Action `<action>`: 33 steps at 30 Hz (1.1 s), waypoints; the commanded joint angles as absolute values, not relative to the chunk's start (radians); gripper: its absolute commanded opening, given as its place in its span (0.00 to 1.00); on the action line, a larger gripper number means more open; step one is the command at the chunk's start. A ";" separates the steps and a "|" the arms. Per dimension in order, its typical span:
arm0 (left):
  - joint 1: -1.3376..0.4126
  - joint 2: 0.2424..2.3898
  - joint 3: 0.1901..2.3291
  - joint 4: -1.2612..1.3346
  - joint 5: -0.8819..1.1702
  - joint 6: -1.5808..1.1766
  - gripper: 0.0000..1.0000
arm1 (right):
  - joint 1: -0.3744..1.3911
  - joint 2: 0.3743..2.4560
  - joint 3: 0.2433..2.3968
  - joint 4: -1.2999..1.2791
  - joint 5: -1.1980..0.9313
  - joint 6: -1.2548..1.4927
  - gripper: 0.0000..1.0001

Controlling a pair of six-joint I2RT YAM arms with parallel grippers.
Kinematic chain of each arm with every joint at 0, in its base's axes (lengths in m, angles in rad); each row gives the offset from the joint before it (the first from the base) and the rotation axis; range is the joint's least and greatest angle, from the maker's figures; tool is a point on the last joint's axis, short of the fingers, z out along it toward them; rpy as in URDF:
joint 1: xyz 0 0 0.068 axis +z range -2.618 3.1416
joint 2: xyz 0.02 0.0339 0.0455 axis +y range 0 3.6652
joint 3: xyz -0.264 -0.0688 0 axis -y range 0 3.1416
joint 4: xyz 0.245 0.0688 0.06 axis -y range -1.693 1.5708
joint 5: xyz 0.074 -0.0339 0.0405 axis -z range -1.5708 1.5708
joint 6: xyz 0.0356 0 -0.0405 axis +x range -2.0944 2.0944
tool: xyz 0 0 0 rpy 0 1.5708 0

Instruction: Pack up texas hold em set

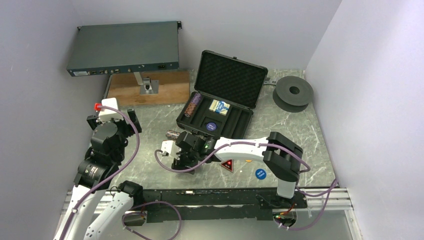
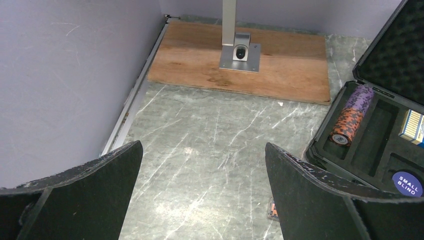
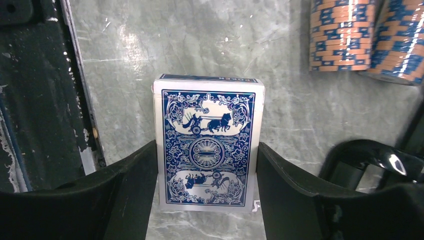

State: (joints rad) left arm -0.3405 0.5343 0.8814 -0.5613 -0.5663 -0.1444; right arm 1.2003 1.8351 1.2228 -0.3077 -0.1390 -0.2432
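Observation:
The black briefcase (image 1: 248, 120) lies open at the back centre, lid up. It holds a brown-patterned chip roll (image 1: 192, 104), a blue card deck (image 1: 219, 107) and a blue button (image 1: 211, 126). My right gripper (image 1: 181, 159) is shut on a second blue card deck (image 3: 207, 145), its fingers pressed to both long sides just above the table. Two chip rolls (image 3: 342, 35) lie beyond it; one shows in the top view (image 1: 174, 134). A red-triangle button (image 1: 227, 165) and a blue button (image 1: 260, 173) lie on the table. My left gripper (image 2: 202, 165) is open and empty, left of the case (image 2: 320, 145).
A grey flat rack unit (image 1: 124, 47) stands on a post over a wooden board (image 1: 150, 86) at the back left. A dark round spool (image 1: 293, 92) lies at the back right. Walls close in on the left, back and right.

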 commanded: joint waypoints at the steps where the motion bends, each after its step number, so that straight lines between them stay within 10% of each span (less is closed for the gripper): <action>1: -0.334 0.527 0.917 -0.555 -0.594 -0.160 1.00 | 1.189 1.756 1.204 -0.234 -0.109 -0.234 0.56; 33: -0.334 0.536 0.916 -0.549 -0.560 -0.164 1.00 | 0.761 1.686 1.350 -0.432 0.041 -0.359 0.58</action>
